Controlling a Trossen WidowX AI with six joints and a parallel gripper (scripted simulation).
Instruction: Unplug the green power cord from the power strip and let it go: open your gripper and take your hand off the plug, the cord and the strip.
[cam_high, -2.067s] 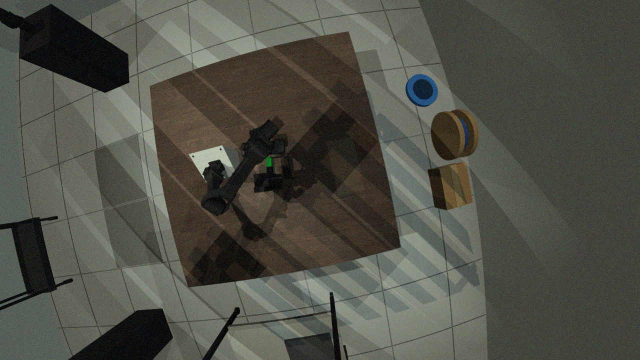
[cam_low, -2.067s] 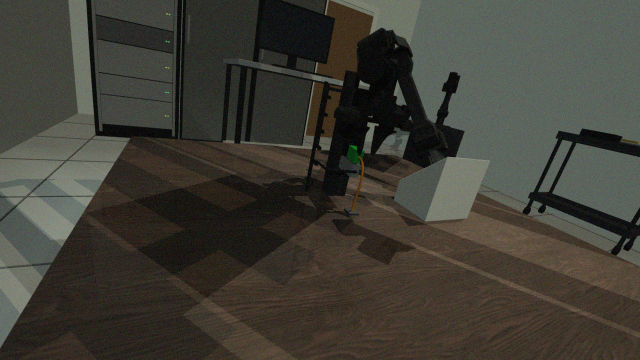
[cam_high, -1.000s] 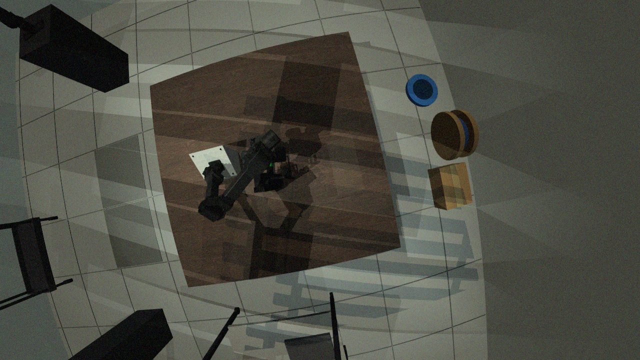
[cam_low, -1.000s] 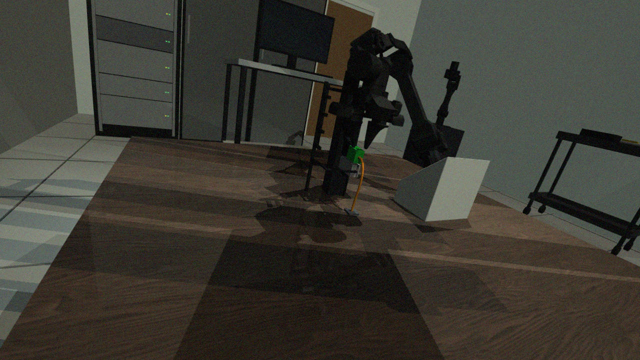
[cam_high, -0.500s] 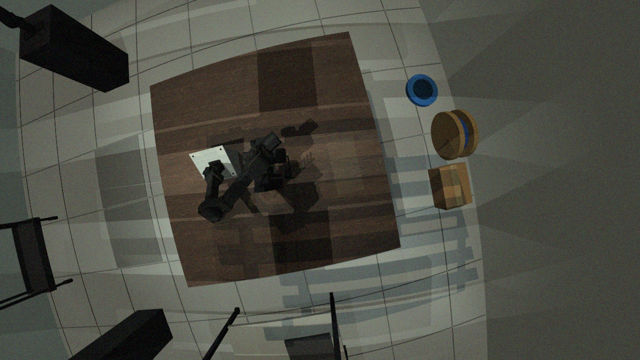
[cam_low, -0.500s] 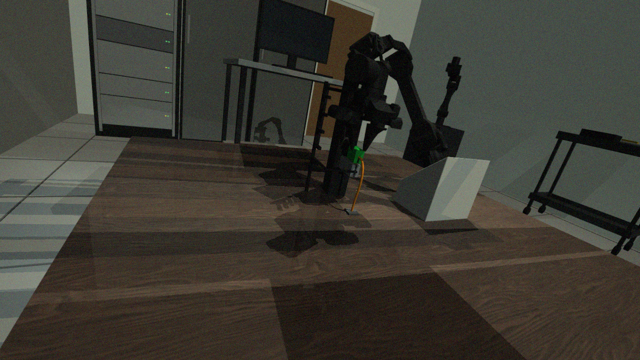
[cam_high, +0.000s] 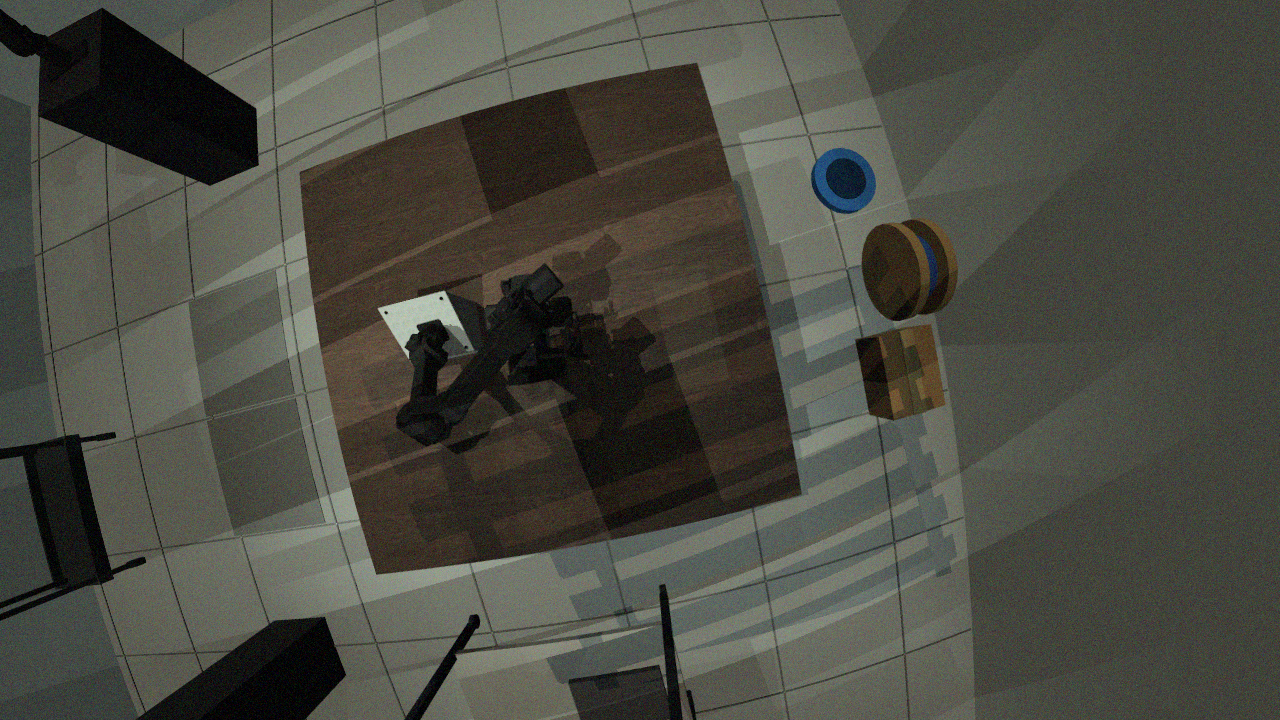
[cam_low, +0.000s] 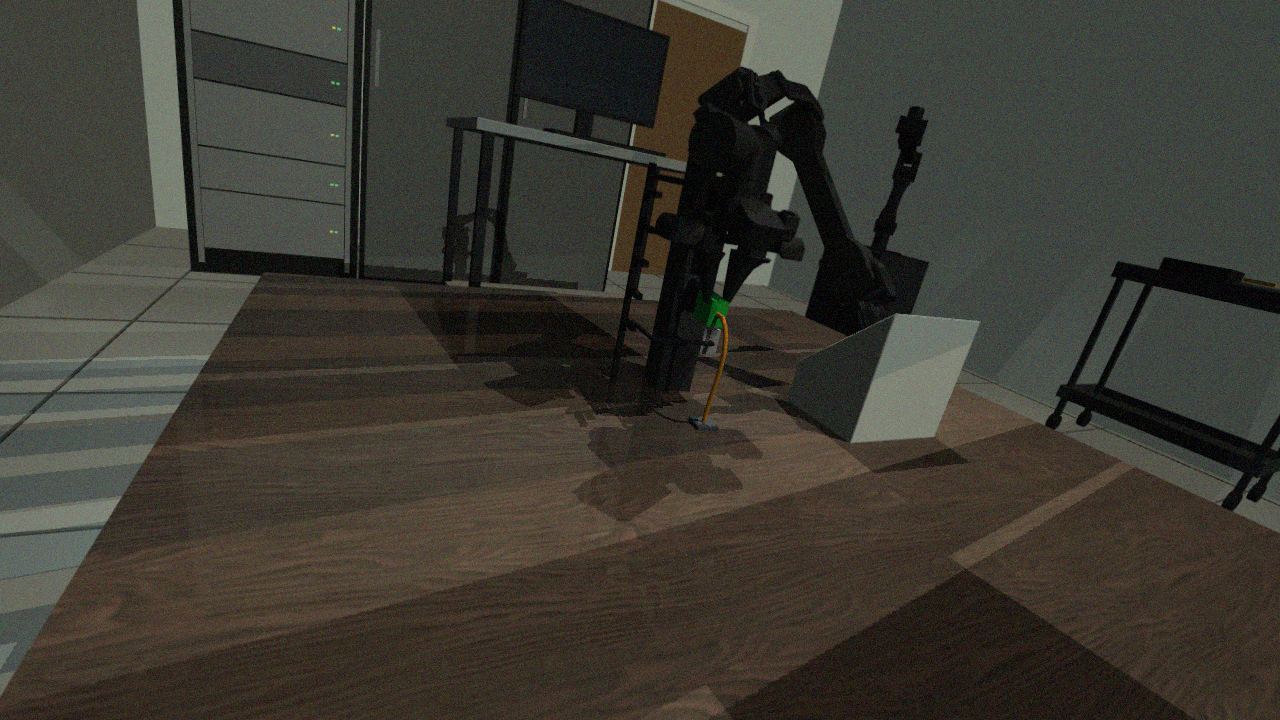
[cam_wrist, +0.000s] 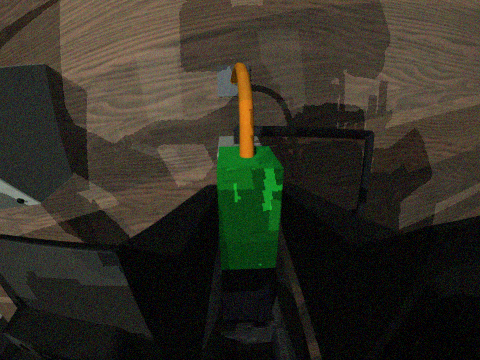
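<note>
gripper (cam_wrist: 250, 254) clamped on green plug (cam_wrist: 250, 214), dead centre in wrist view; plug's long axis runs 6 to 12, orange cord (cam_wrist: 244, 114) leaving at 12 toward the table. Judging pull-out goes straight along that axis

The top view looks straight down from high above, the exterior view sits low and near at the wooden table's (cam_low: 375, 537) edge, and the wrist view looks closely along the gripper (cam_wrist: 250, 287); all share the green plug's (cam_wrist: 250, 214) surroundings.

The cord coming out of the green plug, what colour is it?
Orange. The cord shows best in the wrist view, rising from the green plug that the gripper holds.
</note>
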